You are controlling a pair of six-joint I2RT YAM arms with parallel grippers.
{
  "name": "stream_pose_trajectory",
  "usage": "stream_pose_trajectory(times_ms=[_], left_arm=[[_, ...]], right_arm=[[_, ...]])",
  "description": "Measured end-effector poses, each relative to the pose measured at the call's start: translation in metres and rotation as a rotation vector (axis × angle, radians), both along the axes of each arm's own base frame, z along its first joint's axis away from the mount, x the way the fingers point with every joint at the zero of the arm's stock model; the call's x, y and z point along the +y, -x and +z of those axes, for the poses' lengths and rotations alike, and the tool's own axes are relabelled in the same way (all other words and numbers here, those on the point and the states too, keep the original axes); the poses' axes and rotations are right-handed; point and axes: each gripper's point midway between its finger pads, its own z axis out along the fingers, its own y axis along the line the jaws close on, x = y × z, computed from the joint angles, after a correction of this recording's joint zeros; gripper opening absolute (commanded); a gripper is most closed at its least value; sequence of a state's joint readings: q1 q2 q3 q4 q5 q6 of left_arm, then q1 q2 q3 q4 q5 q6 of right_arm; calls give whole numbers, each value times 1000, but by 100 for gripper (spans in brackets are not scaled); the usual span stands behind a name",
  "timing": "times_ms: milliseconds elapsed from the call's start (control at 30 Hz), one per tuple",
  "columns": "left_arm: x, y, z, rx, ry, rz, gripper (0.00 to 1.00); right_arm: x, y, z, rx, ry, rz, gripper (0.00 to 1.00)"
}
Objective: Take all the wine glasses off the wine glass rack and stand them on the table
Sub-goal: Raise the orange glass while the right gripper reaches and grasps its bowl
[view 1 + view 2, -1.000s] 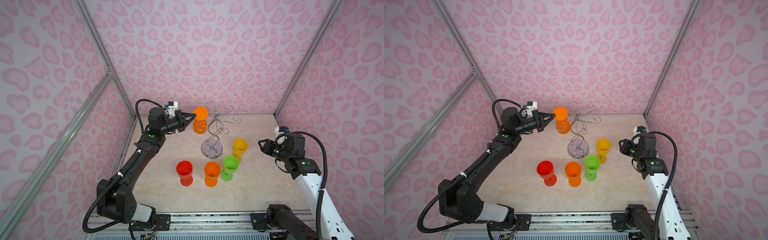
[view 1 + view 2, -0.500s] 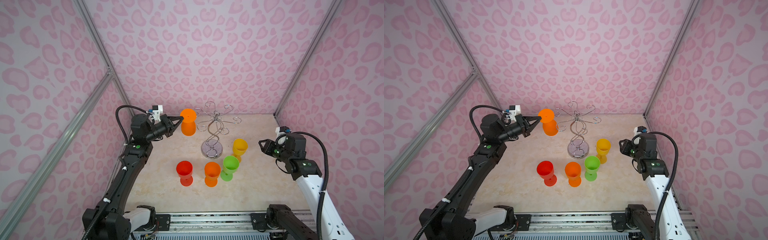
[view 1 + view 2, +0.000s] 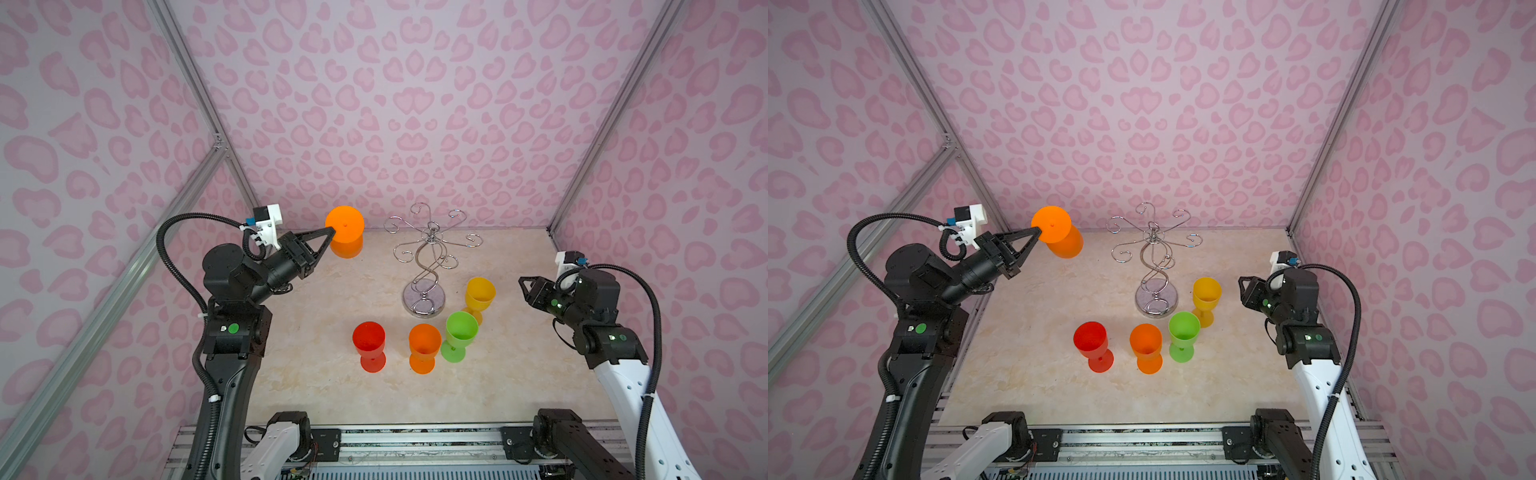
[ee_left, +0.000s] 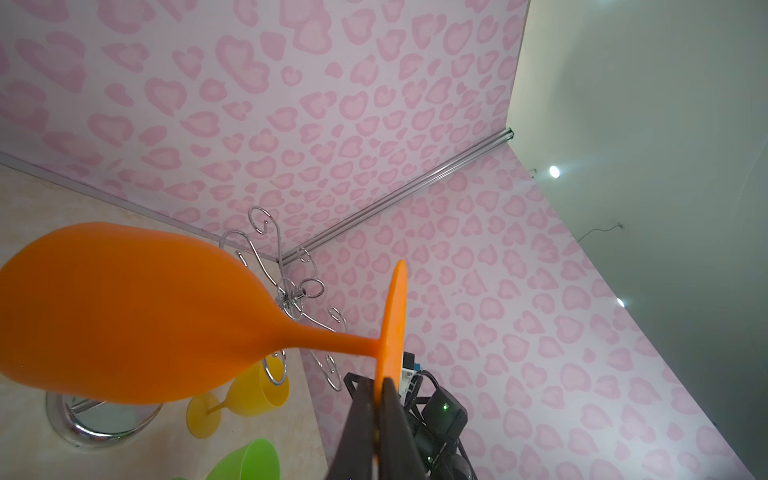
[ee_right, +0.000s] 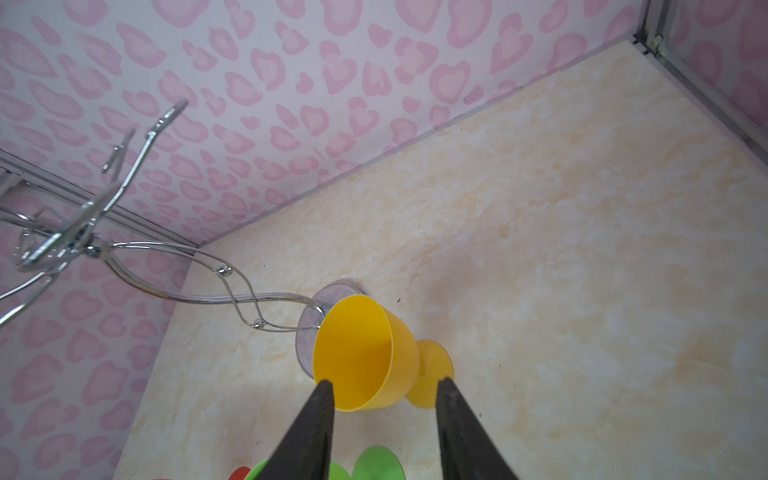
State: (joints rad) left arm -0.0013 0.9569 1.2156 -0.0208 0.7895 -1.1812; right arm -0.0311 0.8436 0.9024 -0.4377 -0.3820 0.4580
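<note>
In both top views the chrome wine glass rack (image 3: 430, 249) (image 3: 1156, 249) stands at the back middle with nothing on its curled arms. Left of the rack and clear of it, an orange wine glass (image 3: 347, 232) (image 3: 1059, 232) hangs upside down in the air. My left gripper (image 3: 332, 231) (image 3: 1036, 232) is shut on the rim of its round foot. The left wrist view shows the thin foot pinched at the left gripper (image 4: 380, 382), with the bowl of the wine glass (image 4: 124, 311) off to one side. My right gripper (image 3: 524, 284) (image 5: 385, 382) is open and holds nothing.
Several plastic glasses stand upright in front of the rack: red (image 3: 369, 340), orange (image 3: 424, 343), green (image 3: 461, 330) and yellow (image 3: 480, 293). The yellow glass (image 5: 361, 353) is just beyond my right fingertips. Pink patterned walls close in the left, back and right sides.
My left arm has drawn back to the left, carrying the orange glass off the rack's arm and away from it. The right arm has stayed put.
</note>
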Motion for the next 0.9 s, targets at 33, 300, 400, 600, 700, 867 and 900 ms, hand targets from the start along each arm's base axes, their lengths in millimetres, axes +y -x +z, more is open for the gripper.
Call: stream_pose_trajectory(times_ms=[33, 300, 400, 600, 700, 867, 900], left_arm=[[0, 0, 4, -14, 5, -2, 2], [-43, 21, 55, -181, 103, -205, 2], [-62, 31, 73, -249, 146, -299, 2], [-97, 45, 90, -309, 242, -466, 2], [-114, 49, 92, -317, 293, -538, 2], [-148, 47, 85, -283, 386, -656, 2], [-153, 45, 83, -272, 402, -674, 2]], right_arm=[[1, 2, 6, -31, -8, 3, 41], [12, 13, 67, -287, -61, 52, 41], [18, 13, 87, -361, -105, 85, 43], [32, 12, 119, -469, -213, 161, 46], [40, 14, 137, -534, -265, 214, 49], [52, 9, 157, -606, -389, 300, 53], [55, 8, 158, -606, -416, 318, 54]])
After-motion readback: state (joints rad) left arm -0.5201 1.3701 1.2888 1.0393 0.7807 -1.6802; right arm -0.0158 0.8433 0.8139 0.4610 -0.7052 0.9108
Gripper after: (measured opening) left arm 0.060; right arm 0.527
